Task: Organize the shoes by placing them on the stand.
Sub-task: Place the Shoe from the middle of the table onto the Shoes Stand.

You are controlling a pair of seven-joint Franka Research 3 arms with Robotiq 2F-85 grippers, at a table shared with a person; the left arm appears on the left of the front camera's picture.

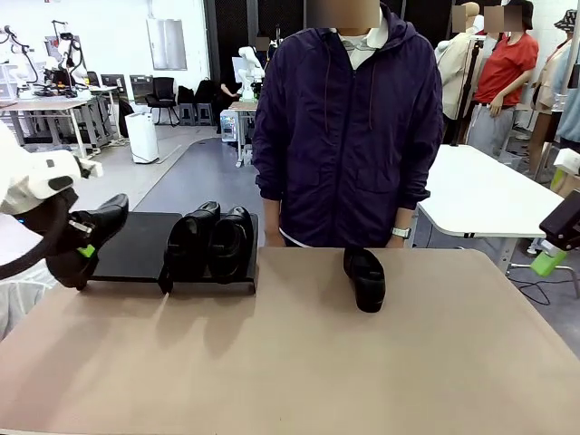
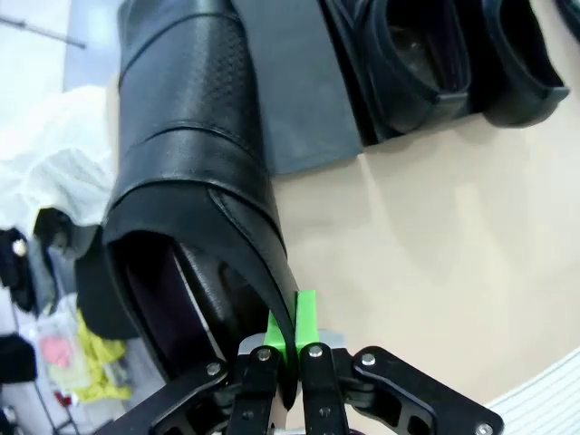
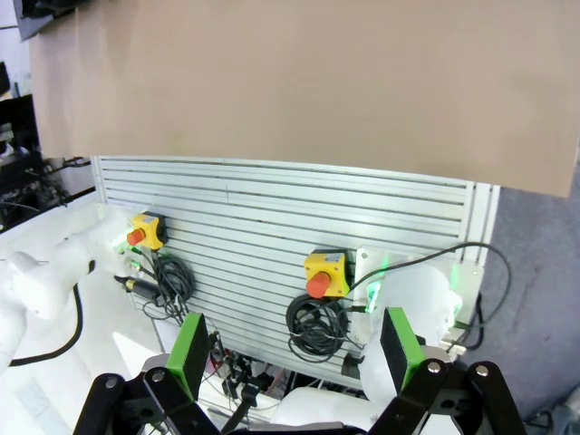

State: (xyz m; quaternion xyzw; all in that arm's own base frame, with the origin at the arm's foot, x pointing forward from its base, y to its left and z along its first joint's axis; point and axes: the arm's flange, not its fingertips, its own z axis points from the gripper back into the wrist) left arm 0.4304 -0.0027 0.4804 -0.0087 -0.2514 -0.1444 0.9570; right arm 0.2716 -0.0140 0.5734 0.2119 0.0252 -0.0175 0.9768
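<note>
My left gripper (image 1: 83, 249) is shut on the heel rim of a black glossy shoe (image 1: 95, 231), holding it tilted over the left end of the matte-black stand (image 1: 136, 245). In the left wrist view the green pads (image 2: 306, 317) pinch the rim of that shoe (image 2: 190, 163) above the stand (image 2: 299, 91). Two more shoes (image 1: 208, 240) sit side by side on the stand's right part, also seen as shoes (image 2: 453, 54). Another shoe (image 1: 365, 276) lies on the table in front of the person. My right gripper (image 1: 555, 258) hangs open off the table's right edge, its fingers (image 3: 195, 349) apart with nothing between.
A person in a dark purple jacket (image 1: 344, 127) stands at the far side of the tan table (image 1: 299, 362). The right wrist view looks down on the slatted metal bench beside the table's edge, with yellow emergency-stop boxes (image 3: 324, 272) and cables. A white table (image 1: 480, 195) stands behind on the right.
</note>
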